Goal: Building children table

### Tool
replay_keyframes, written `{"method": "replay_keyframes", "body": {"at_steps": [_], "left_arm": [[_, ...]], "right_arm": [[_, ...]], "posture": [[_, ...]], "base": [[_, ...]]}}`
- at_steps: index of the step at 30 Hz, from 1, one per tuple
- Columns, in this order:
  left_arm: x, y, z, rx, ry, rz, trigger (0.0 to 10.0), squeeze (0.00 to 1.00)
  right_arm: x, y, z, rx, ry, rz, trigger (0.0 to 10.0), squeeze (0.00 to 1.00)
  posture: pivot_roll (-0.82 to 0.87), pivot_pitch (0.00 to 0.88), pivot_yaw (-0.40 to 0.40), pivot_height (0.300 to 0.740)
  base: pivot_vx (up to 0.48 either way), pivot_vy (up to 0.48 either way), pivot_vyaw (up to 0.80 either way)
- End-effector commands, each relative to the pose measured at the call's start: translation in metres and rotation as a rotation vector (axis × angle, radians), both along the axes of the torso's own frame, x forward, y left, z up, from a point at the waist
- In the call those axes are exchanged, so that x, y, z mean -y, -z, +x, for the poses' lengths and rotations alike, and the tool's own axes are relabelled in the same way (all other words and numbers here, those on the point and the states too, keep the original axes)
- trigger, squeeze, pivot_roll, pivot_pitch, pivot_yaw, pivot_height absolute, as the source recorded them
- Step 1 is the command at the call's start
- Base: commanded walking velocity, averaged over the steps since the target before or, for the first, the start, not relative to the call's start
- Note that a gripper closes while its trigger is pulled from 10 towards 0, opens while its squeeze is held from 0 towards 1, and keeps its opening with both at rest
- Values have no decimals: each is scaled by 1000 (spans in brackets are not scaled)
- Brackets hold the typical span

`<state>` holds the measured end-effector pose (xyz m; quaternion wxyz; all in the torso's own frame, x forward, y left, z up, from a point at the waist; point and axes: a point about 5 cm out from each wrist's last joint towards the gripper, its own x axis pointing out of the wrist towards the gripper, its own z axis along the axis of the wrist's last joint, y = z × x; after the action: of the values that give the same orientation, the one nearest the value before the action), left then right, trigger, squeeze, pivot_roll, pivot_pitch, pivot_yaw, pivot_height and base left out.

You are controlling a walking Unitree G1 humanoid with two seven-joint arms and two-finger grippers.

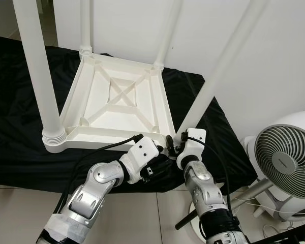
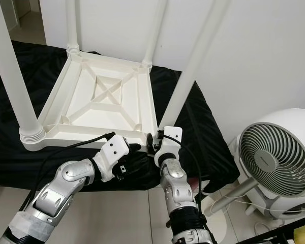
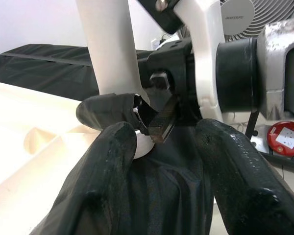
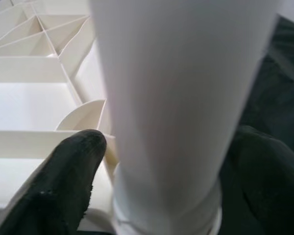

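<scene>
Tabletop (image 1: 119, 101) inverted on black cloth (image 1: 20, 107) | right gripper (image 4: 152, 161) fingers straddle 5 o'clock leg (image 1: 221, 76), contact unclear | left gripper (image 3: 171, 161) spread, empty, beside | risk: leaning leg cross-threads

1. The small table (image 1: 119, 104) lies upside down on a cloth (image 1: 20, 127) spread over the bench.
2. Four legs stand up from its corners: the near left leg (image 1: 38, 66), the far left leg (image 1: 85, 25), the far right leg (image 1: 166, 33) and the near right leg (image 1: 218, 76).
3. The right tool (image 4: 152, 196) has a finger on each side of the near right leg, at its base.
4. The left tool (image 3: 166, 161) is just beside it, at the same corner.
5. A fan (image 1: 284, 162) stands on the floor (image 1: 142, 218) to the right of the bench.
</scene>
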<state>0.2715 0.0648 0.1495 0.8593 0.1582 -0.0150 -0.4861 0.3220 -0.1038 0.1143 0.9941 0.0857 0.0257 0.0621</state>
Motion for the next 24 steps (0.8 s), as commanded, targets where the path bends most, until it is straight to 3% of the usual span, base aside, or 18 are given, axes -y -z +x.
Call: {"method": "replay_keyframes", "body": {"at_steps": [1, 2, 3, 4, 5, 9, 17, 24], "left_arm": [[4, -2, -1, 3, 20, -6, 10000, 0], [4, -2, -1, 3, 20, -5, 10000, 0], [4, -2, -1, 3, 20, -5, 10000, 0], [4, -2, -1, 3, 20, -5, 10000, 0], [4, -2, -1, 4, 19, -4, 10000, 0], [4, -3, -1, 4, 20, -6, 10000, 0], [4, -4, 1, 7, 22, -5, 10000, 0], [6, -5, 2, 13, 27, -4, 10000, 0]], "right_arm": [[10, 0, -1, 7, 24, 5, 10000, 1000], [12, -2, -1, 27, -15, -11, 10000, 1000], [15, -4, -1, 49, -79, -33, 10000, 90], [15, -4, -1, 49, -79, -33, 10000, 90], [17, -6, -1, 68, -130, -46, 10000, 0], [23, -9, -2, 96, -275, -94, 10000, 0], [41, -10, 10, 99, -417, -212, 10000, 0], [39, 1, 20, 49, -544, -324, 9647, 0]], "posture": [[118, 0, -194, 740], [118, 0, -193, 740], [118, 0, -192, 740], [118, 0, -192, 740], [117, 0, -192, 740], [115, 0, -190, 740], [114, 0, -183, 740], [118, 0, -181, 740]], "base": [[0, 0, 0], [0, 0, 0], [0, 0, 0], [0, 0, 0], [0, 0, 0], [0, 0, 0], [0, 0, 0], [0, 0, 0]]}}
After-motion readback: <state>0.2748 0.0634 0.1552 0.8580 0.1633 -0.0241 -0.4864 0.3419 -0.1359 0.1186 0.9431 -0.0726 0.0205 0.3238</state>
